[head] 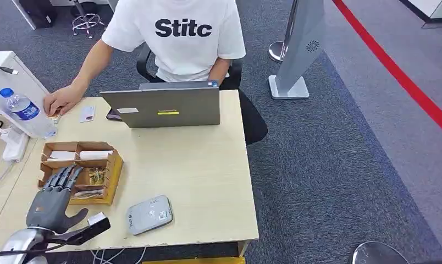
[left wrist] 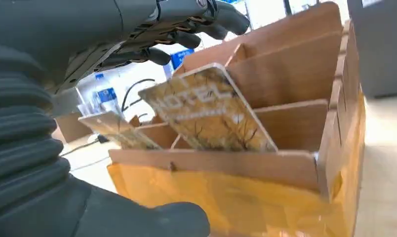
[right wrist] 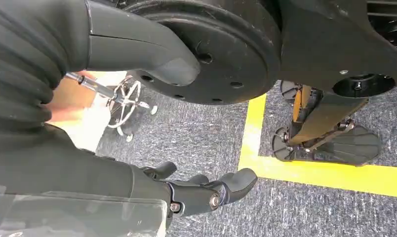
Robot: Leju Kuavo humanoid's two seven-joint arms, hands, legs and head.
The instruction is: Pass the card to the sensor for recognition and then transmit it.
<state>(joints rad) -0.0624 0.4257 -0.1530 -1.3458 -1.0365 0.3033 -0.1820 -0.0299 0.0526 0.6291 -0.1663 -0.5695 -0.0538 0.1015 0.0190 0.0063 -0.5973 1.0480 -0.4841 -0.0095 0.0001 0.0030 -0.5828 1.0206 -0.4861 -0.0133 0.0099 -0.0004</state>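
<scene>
A wooden organizer box (head: 114, 168) stands on the table's near left. In the left wrist view its compartments (left wrist: 295, 74) hold a gold card printed HOTEL (left wrist: 211, 111), leaning upright, with a second card (left wrist: 118, 129) beside it. My left hand (head: 55, 197) hovers at the box's near left corner. Its fingers (left wrist: 186, 22) are stretched out and apart above the cards, the thumb (left wrist: 152, 224) sits low in front of the box, and it holds nothing. The grey card sensor (head: 149, 214) lies flat to the right of the box, near the table's front edge. My right hand (right wrist: 206, 190) hangs over carpet, empty and loosely extended.
A person in a white T-shirt (head: 180, 33) sits across the table behind a grey laptop (head: 164, 107), one hand (head: 62, 100) resting by a water bottle (head: 25, 109). A small card (head: 87, 114) lies near that hand. The table's middle (head: 197, 165) is bare wood.
</scene>
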